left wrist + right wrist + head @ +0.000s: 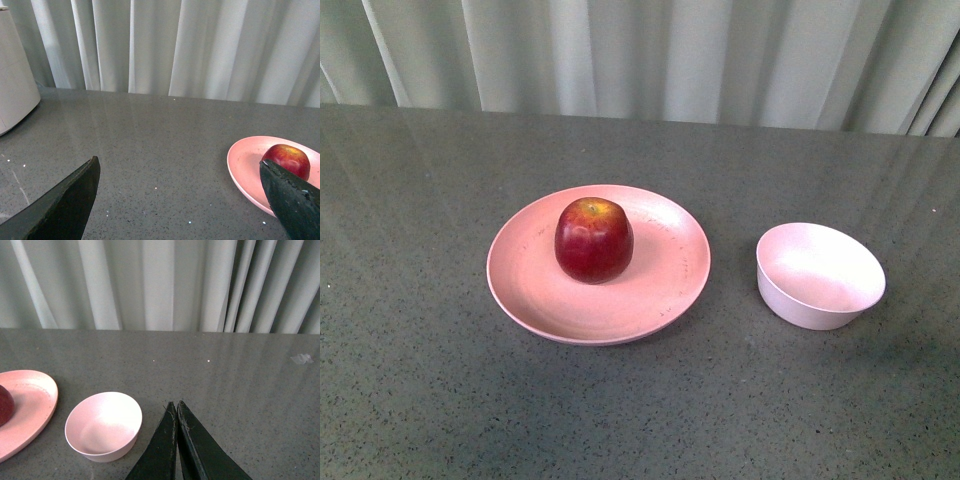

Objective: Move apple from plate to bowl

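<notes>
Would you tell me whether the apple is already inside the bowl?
No, the apple sits on the pink plate, and the bowl beside it holds nothing.

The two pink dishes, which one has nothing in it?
The small, deep, pale bowl on the right is empty. The wide salmon plate beside it holds the apple.

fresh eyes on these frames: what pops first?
The dark-red apple stands out, sitting on the wide pink plate near the middle of the grey table. To the plate's right, apart from it, stands the small pale bowl, empty. In the wrist views the left claw is spread wide open and the right claw is shut, neither touching anything.
</notes>
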### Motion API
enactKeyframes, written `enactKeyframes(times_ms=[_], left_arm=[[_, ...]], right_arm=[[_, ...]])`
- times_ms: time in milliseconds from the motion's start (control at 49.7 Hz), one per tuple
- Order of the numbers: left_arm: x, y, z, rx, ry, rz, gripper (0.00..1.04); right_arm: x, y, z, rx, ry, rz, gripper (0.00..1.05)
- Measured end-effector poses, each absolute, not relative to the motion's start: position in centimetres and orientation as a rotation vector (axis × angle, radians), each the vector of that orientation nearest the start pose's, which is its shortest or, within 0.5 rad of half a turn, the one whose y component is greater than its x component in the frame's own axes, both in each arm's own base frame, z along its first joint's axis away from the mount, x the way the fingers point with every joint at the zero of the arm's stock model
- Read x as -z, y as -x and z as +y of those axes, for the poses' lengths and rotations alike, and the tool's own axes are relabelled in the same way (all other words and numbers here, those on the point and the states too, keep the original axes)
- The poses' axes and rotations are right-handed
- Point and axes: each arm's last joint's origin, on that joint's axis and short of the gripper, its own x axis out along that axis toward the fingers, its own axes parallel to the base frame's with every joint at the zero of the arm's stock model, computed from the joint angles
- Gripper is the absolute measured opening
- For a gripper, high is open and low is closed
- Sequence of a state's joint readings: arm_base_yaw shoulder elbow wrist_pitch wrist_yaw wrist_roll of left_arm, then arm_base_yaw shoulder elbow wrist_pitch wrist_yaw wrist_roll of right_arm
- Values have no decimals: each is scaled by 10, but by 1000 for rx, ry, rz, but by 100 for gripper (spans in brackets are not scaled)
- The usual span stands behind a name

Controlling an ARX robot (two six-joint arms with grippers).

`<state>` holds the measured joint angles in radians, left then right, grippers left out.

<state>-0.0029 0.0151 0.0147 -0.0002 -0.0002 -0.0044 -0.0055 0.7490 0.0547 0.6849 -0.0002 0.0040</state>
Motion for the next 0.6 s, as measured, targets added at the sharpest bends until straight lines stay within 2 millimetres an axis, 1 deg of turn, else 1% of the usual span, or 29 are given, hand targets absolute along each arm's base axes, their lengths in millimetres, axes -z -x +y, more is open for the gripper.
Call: enactKeyframes(times_ms=[101, 603], left_arm=[[-167, -98, 0, 3, 4, 1, 96], [-167, -98, 0, 3, 4, 1, 96]], right_arm=[[-166, -145, 0, 0, -3, 6, 2], [-173, -128, 0, 2, -4, -18, 2]])
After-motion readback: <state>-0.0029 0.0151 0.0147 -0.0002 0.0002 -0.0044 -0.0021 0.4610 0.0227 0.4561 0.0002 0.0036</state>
